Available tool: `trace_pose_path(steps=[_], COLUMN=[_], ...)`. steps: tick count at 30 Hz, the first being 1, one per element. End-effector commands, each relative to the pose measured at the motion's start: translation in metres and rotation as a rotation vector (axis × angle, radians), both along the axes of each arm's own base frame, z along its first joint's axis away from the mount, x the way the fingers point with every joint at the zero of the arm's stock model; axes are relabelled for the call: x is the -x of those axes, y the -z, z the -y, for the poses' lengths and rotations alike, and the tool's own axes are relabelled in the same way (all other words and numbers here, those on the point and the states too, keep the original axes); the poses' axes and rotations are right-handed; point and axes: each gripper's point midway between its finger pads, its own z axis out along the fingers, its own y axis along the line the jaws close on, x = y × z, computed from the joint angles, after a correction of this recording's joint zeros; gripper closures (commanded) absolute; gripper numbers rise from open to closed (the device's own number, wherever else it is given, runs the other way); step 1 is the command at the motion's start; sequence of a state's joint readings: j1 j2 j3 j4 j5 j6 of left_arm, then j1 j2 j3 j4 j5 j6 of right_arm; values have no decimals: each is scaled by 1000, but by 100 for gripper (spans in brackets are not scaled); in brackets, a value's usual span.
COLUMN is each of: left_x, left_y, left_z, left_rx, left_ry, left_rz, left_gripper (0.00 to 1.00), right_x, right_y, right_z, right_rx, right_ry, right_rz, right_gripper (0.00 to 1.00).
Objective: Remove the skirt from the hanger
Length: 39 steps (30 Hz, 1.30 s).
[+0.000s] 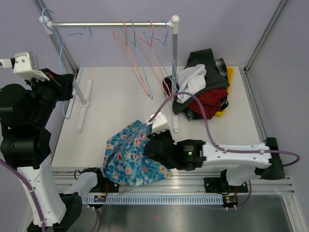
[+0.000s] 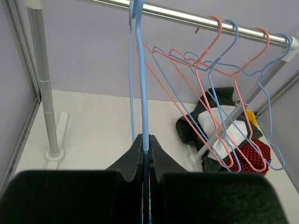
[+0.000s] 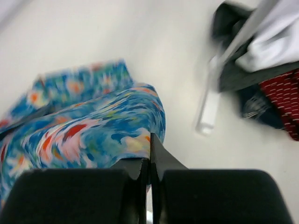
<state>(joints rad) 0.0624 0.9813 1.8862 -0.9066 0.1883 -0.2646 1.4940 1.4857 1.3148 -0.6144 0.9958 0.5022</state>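
Floral blue skirt (image 1: 129, 157) pinched in right gripper (image 3: 150, 153), left gripper (image 2: 145, 143) clamping blue hanger (image 2: 143, 84).

**Wire hangers (image 1: 145, 53) crowd one end of a clothes rack beside a heap of laundry.**
The pink and blue hangers dangle near the right end of the metal rail (image 1: 111, 23), which spans two posts standing on flat white feet (image 1: 83, 113) on the white table (image 1: 120, 92). Just right of the right post (image 1: 175, 63) lies a pile of clothes (image 1: 205, 89): a white garment (image 1: 192, 79) over dark fabric, a red dotted piece (image 1: 212, 102) nearer the camera, and a yellow basket (image 1: 230, 75) at the pile's right edge.
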Motion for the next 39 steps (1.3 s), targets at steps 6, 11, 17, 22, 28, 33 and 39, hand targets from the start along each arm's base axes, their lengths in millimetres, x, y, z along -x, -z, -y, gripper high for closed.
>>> trace_pose_path(steps=[6,11,17,22,28,33,39], left_x=[-1,-7,-14,-21,-29,-37,-54], left_y=[-17,-12,-7,0,5,14,18], left_z=[-2,-1,-4,-6,-8,-8,-4], left_rx=[-19,-8,-23,-31,-47,-59,-43], left_ry=[-11,-2,-14,-24,-34,-36,-10], left_rz=[79,71,55,36,18,-7,-25], left_gripper=[100,100,100,100,100,100,100], right_x=[-25,-37,-99,-167,-264,-334,-349], right_y=[-178,-232,-264,-290,-314,-249,-102], right_z=[149,190,217,240,299,326,309], right_rx=[-241,-239,-78,-55,52,84,15], right_ry=[240,262,386,450,660,751,718], right_rz=[326,444,485,506,581,451,113], right_gripper=[100,100,100,100,100,100,1])
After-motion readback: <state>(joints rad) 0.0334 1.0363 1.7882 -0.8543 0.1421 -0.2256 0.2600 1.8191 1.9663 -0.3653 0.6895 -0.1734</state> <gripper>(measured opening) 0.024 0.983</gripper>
